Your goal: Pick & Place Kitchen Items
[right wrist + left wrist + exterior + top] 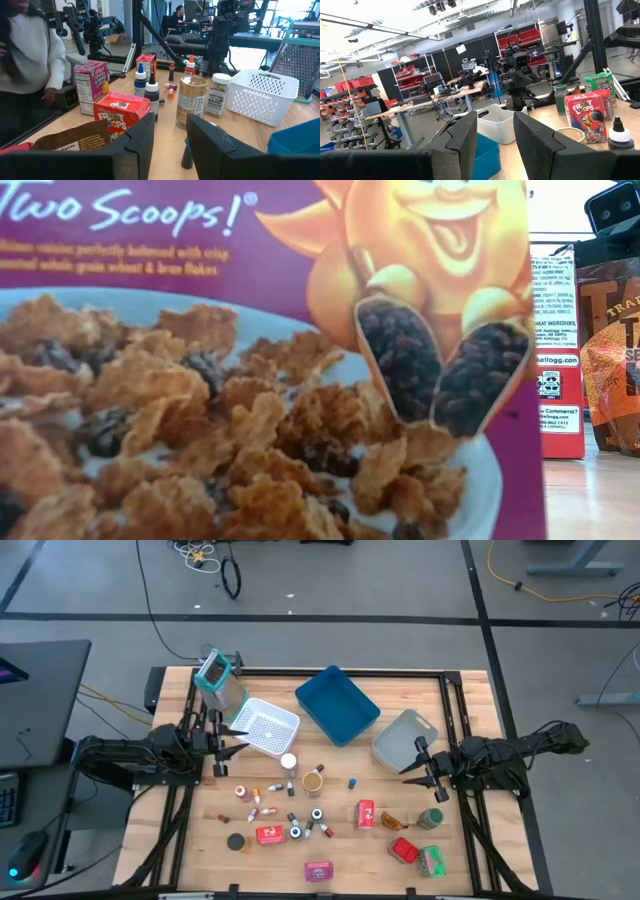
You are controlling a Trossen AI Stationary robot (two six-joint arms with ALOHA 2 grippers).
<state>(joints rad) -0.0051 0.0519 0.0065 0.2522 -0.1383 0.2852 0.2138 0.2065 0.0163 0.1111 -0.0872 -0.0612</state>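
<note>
The kitchen items lie scattered over the near half of the wooden table: small capped bottles (255, 802), a red box (268, 834), a brown jar (313, 781), a red packet (365, 813), a pink packet (319, 870) and a green packet (433, 862). My left gripper (237, 740) hovers at the table's left beside the white mesh basket (268, 727), open with nothing between its fingers (465, 145). At the table's right, near the grey bin (405, 738), my right gripper (412, 768) is also open and empty (170, 150). Both point toward the table's middle.
A blue tray (337, 704) stands at the far middle and a teal-framed grater (215, 675) at the far left. A purple cereal box (260, 360) fills the low view. A person in white (25, 50) stands beyond the table in the right wrist view.
</note>
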